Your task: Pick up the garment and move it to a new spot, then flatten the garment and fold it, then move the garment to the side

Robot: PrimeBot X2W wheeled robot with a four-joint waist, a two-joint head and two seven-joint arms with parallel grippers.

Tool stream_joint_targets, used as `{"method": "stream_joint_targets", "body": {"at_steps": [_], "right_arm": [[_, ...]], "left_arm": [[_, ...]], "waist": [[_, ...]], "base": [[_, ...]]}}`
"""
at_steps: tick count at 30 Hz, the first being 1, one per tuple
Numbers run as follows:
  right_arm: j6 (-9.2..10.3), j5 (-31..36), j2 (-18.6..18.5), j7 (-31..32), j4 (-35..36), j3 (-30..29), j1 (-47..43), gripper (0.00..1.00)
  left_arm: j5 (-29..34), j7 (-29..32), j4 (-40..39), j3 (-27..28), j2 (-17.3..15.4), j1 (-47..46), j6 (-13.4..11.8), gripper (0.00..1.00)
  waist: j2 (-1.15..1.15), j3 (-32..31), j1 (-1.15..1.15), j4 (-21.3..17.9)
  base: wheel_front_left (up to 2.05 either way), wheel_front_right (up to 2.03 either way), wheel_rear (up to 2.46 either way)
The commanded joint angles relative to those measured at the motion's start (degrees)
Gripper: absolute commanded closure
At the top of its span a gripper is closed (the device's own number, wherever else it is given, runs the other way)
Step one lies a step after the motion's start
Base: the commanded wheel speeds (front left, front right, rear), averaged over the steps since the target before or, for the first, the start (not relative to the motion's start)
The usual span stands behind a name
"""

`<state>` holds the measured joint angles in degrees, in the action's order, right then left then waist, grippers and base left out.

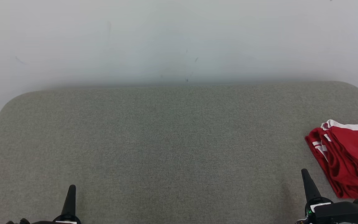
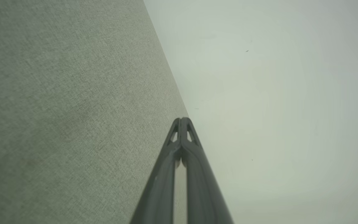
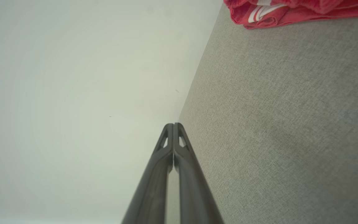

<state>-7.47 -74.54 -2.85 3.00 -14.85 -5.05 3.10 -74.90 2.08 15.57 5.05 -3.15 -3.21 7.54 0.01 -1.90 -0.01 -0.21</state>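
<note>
Near the tabletop's (image 1: 166, 140) right edge, you could drag the bunched garment (image 1: 346, 155) off; left gripper (image 1: 71, 188) and right gripper (image 1: 305, 172) are clenched, empty.

No text, label or number can be read anywhere.

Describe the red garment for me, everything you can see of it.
The garment is red soft-looking cloth with white stripes and a white edge band. It lies bunched in loose folds, not flat, on the grey fabric surface, at its right side, partly cut off in the head view. The shut right gripper sits beside it, not holding it.
</note>
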Motion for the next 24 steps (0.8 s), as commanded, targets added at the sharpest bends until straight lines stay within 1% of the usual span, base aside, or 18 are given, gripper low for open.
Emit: {"method": "stream_joint_targets", "body": {"at_steps": [1, 24], "right_arm": [[-0.03, -1.0, 0.0, 0.2, 0.4, -0.2, 0.8, 1.0], [-0.04, -11.4, 0.0, 2.4, 0.8, -1.1, 2.5, 1.0]], "left_arm": [[-1.1, 0.2, -0.6, 0.2, 0.1, -1.2, -0.1, 1.0], [-11.3, 3.0, -1.3, 1.1, 0.2, -2.6, -0.1, 1.0]], "waist": [[-0.01, 1.4, 0.01, 0.2], [-0.01, 1.8, 0.01, 0.2]], "base": [[0.0, 0.0, 0.0], [0.0, 0.0, 0.0]]}}
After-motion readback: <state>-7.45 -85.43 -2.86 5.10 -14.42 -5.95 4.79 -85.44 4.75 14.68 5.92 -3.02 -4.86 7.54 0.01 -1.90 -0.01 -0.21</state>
